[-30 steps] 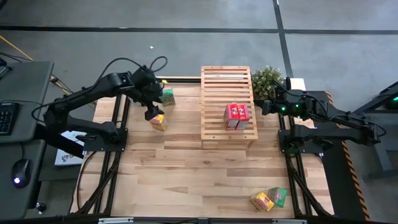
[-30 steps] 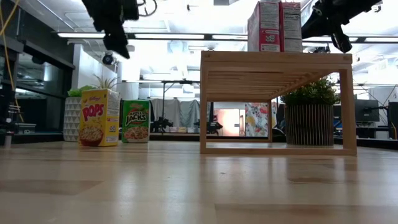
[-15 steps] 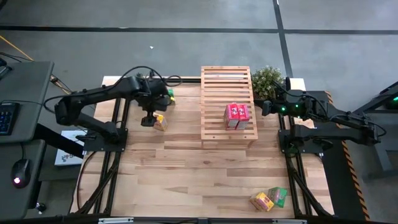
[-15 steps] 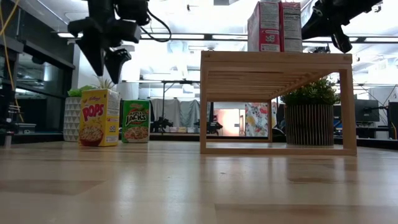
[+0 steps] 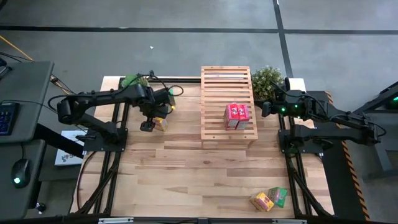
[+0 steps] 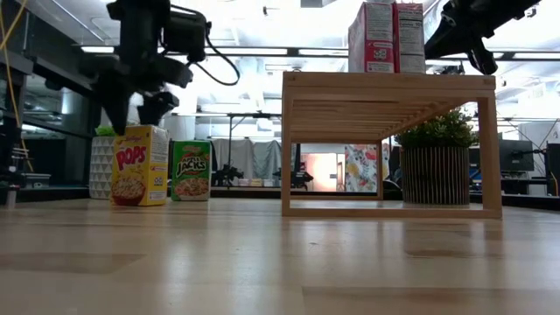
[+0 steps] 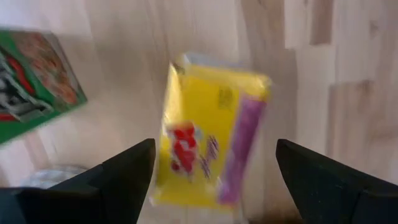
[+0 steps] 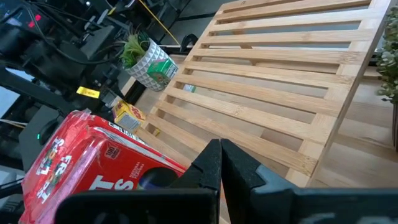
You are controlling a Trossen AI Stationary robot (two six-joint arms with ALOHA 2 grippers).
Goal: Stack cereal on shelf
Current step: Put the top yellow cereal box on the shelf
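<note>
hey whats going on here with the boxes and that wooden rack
A two-armed robot is moving small cereal boxes onto the wooden shelf. Two red boxes already stand on top of it. The left hand hangs open just above the yellow box, which stands on the table beside a green box, not yet gripped. The right hand waits shut beside the shelf. Another yellow and green pair lies at the table's near edge.

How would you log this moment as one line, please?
left gripper: open, above yellow cereal box | right gripper: shut, beside shelf | two red boxes on shelf
</note>
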